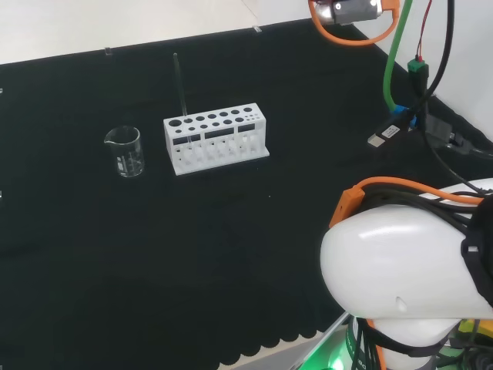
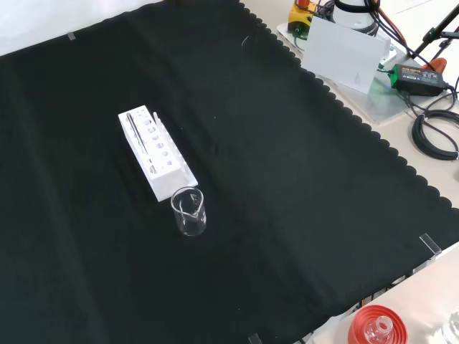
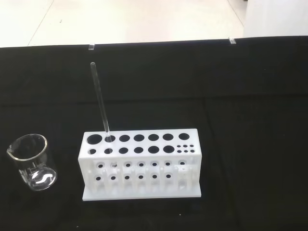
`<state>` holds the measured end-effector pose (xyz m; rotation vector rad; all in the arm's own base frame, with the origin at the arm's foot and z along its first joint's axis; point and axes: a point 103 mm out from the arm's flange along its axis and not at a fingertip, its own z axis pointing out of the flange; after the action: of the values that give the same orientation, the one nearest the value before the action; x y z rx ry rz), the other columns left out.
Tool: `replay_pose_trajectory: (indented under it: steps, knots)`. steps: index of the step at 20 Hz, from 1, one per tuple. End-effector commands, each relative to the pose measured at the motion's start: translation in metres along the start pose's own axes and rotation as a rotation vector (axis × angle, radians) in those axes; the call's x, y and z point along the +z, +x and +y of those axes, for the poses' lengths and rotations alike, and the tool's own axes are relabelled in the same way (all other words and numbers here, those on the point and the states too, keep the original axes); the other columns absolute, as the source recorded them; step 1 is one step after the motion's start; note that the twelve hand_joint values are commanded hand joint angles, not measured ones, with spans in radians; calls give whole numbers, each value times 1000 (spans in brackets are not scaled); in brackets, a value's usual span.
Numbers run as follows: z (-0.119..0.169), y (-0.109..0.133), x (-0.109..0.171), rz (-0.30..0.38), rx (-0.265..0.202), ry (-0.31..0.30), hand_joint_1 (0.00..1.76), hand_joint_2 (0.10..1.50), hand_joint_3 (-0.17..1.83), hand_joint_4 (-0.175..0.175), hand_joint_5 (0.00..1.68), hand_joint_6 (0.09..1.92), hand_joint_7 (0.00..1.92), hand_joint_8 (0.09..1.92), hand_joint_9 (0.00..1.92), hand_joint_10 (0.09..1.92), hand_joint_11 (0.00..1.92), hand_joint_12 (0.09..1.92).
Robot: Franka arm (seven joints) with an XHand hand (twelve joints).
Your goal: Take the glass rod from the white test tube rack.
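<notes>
Glass rod [image 3: 100,101] stood leaning in a hole near one end of the white test tube rack [image 3: 140,163], in the row farther from the wrist camera, untouched, with the clear beaker [image 3: 32,162] just beside that end on the black cloth [image 1: 231,247]. Could not tell state of the fingers. Judged risks: snagging the tilted rod on the hole's edge and lifting or tipping the light rack, or knocking the beaker on approach, given the close spacing.
</notes>
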<state>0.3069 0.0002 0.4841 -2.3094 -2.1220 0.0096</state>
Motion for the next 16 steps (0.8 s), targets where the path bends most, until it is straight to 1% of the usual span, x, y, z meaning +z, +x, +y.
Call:
replay_pose_trajectory:
  steps: [1,3,5,11,16]
  knots:
    - [-2,-4,-1,6,0,-9,417,773,561,2,0,87,0,171,0,441,0,961]
    - [-2,-5,-2,3,2,-7,412,834,444,3,0,87,0,156,0,416,0,971]
    - [-2,-5,-2,0,6,-6,411,862,390,3,0,87,0,156,0,411,0,979]
    - [-2,-5,-3,-1,6,-6,410,880,355,2,0,87,0,155,0,411,0,1009]
    - [-2,-4,-6,-18,7,-11,412,888,340,1,0,87,0,153,0,422,0,1035]
